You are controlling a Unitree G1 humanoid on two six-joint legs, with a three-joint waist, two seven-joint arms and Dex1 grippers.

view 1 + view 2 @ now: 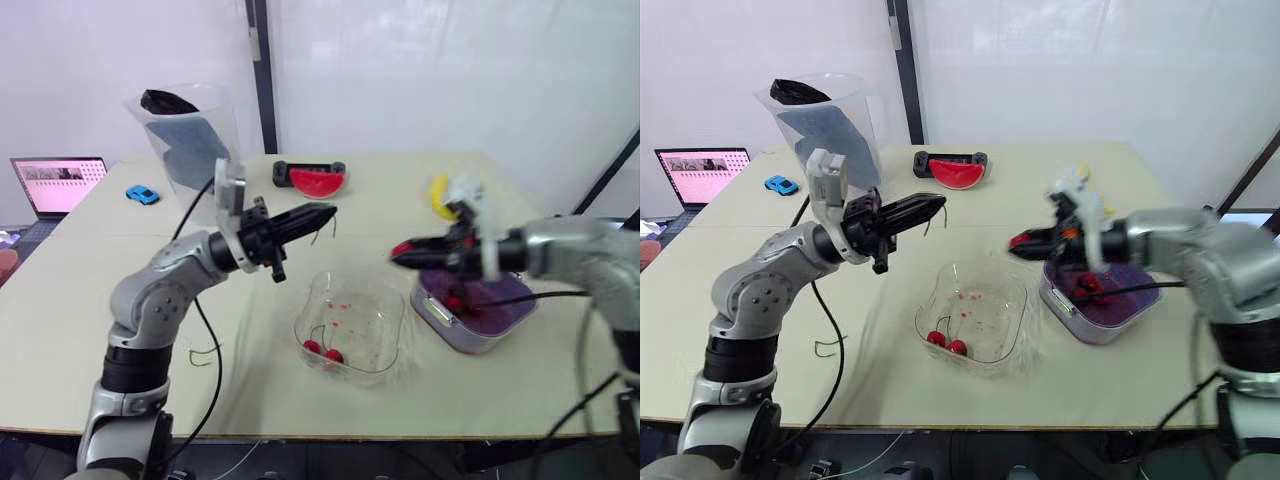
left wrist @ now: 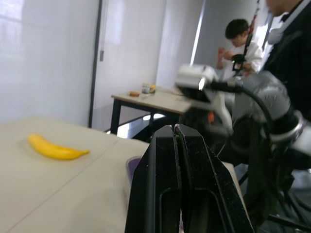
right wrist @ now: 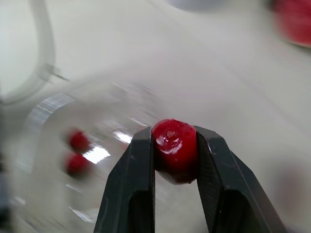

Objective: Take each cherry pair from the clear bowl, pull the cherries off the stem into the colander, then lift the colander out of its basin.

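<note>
Right hand (image 1: 398,253) pinches cherry (image 3: 175,150); left hand (image 1: 322,213) clamps stem (image 1: 333,226); both arms raised, hands pointing toward each other.

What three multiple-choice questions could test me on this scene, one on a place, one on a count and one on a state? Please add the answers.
1. Where does the banana lie?
A) on the table, beyond the colander
B) in the bowl
C) on the floor

2. How many cherries lie in the clear bowl?
A) none
B) two
C) five

3. What is the right gripper doing?
A) it is open and holds nothing
B) it pinches a bare stem
C) it is shut on a cherry

Answers:
1 A: the yellow fruit lies on the tabletop, farther from the robot than the purple colander.
2 B: one red pair shows near the bowl's front edge.
3 C: both black fingers press a red cherry.
</note>
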